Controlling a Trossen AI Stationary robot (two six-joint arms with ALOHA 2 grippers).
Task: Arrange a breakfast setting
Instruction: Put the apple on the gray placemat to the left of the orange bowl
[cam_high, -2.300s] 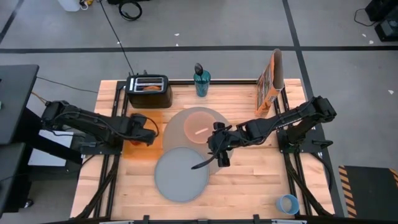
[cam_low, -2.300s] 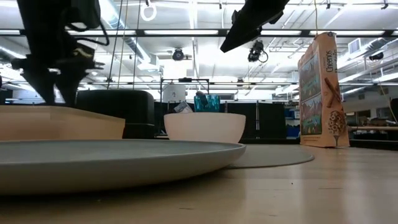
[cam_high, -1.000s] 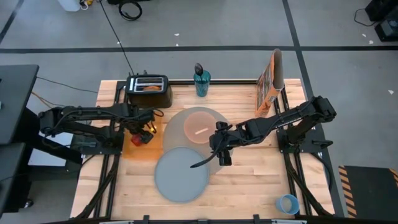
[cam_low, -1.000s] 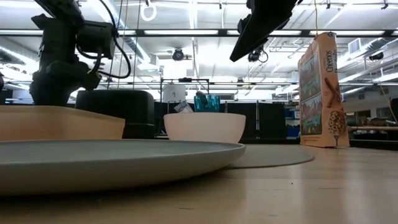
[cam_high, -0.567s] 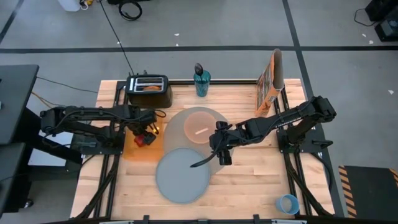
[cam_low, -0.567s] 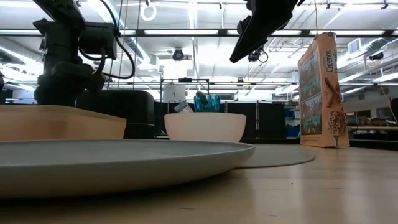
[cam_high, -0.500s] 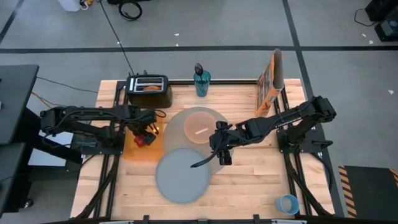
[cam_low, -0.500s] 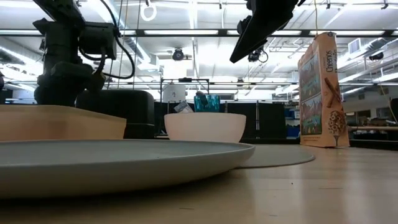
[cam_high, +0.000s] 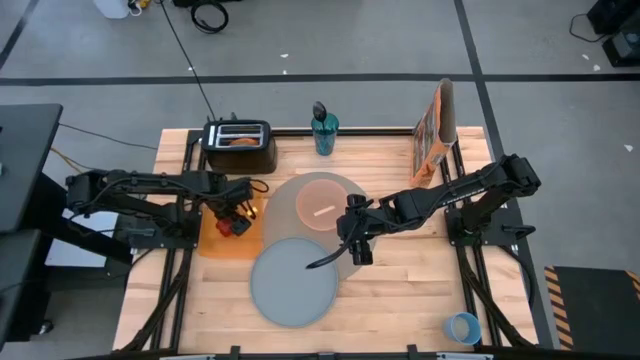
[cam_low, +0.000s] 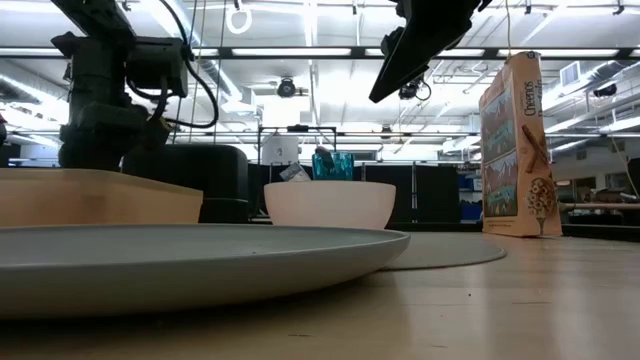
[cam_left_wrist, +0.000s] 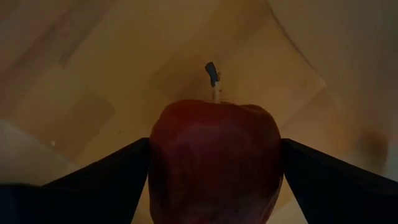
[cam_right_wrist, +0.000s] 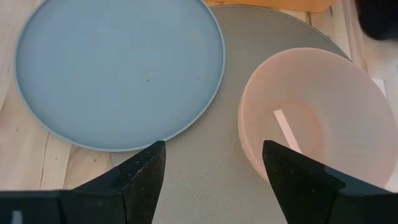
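Apple (cam_left_wrist: 214, 158) clamped between left end effector (cam_left_wrist: 214, 180) fingers.

the high view looks straight down on the whole table (cam_high: 400, 290) from well above. the low view sits at tabletop height, facing level across the grey plate (cam_low: 190, 255) toward the pink bowl (cam_low: 330, 204) and cereal box (cam_low: 512, 145). the left wrist view is pressed close to a red apple (cam_left_wrist: 214, 158). the right wrist view looks down on the same plate and bowl from above.
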